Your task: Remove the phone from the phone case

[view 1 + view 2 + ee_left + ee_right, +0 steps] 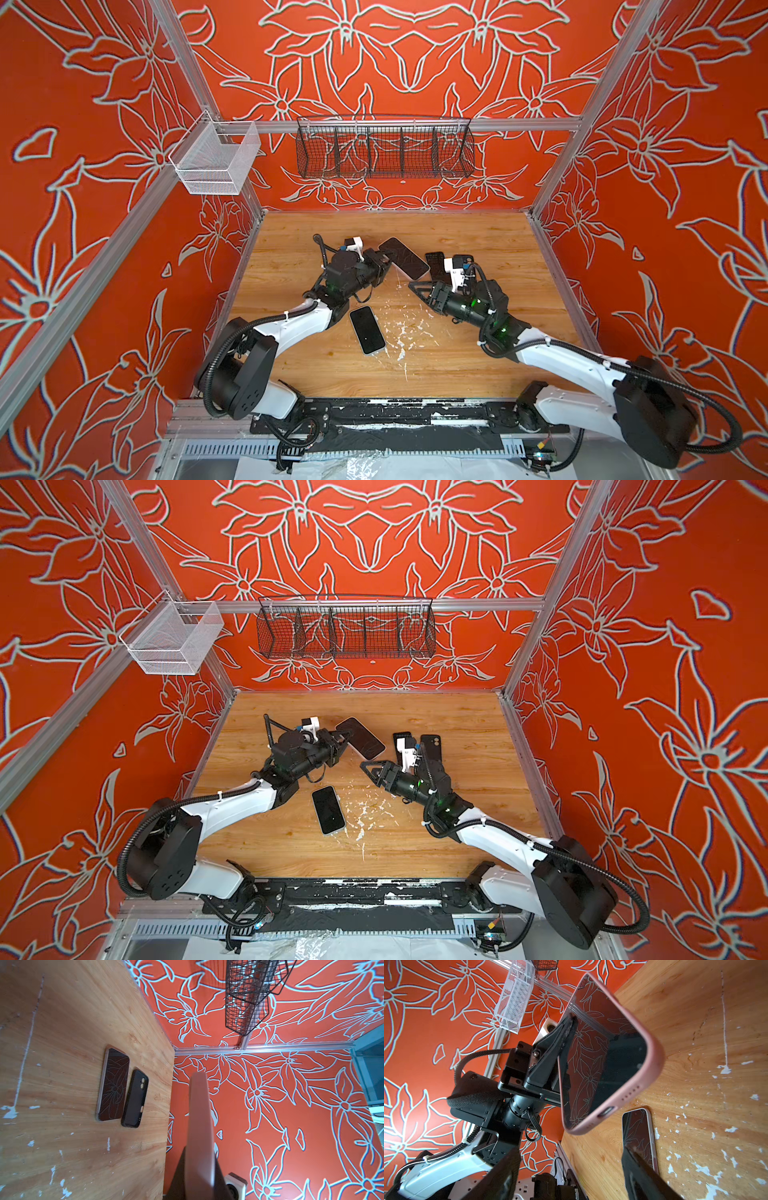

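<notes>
Hold: left gripper (380, 264) jaws pinched on long edge of pink phone case (652, 1051). Phone (602, 1053) seated inside, raised off table (457, 365), free end toward right arm. I judge this leaves that end clear for peeling. Right gripper (415, 287): jaws spread, empty, just short of case. Spare phone (114, 1084) and black case (135, 1099) lie flat beyond.

1. A wooden bench (457, 232) has white paint flecks (725, 1069) on it.
2. A bare phone (367, 330) lies flat, screen up, near the middle of the bench.
3. Farther back lies another phone (113, 1084), screen up, with a black case (135, 1098) just beside it.
4. A white mesh basket (216, 160) hangs up in the back left corner.
5. A black wire basket (384, 149) hangs on the back rail and has little walls inside.
6. Red walls (415, 62) stand all around, with pale flower lines on them.
</notes>
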{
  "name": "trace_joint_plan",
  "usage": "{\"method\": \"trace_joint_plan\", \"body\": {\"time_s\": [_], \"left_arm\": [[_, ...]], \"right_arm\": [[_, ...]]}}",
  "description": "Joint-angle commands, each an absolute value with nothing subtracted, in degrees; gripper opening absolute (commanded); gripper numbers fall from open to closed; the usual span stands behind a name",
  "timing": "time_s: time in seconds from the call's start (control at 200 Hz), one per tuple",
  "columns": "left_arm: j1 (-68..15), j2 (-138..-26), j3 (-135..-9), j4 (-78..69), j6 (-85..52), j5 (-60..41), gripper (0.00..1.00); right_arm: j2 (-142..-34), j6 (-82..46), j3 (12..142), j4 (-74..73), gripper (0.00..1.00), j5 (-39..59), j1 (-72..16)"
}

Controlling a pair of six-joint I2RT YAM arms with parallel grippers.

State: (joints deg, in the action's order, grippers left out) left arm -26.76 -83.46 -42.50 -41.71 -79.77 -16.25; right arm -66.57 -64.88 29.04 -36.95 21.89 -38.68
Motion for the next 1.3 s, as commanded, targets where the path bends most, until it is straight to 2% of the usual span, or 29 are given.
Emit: {"method": "trace_joint_plan", "body": {"time_s": [0.0,0.51,1.061,1.296], "left_arm": [[-27.52,-84.62,-42.47,-52.25,-81.21,-16.22,0.00],[-28.13,-84.77,-41.99,-53.21,-81.21,-16.58,0.00],[-28.39,-85.49,-42.03,-53.54,-81.47,-16.79,0.00],[-28.48,-85.70,-41.75,-53.88,-81.89,-16.79,0.00]], "right_arm": [[-66.45,-67.41,28.25,-42.80,0.77,18.35,-39.37],[-67.73,-66.87,29.97,-43.73,0.68,16.61,-39.46],[-71.34,-67.25,31.35,-46.83,0.43,16.97,-39.75],[-72.30,-67.33,31.55,-47.71,0.37,16.96,-39.90]]}}
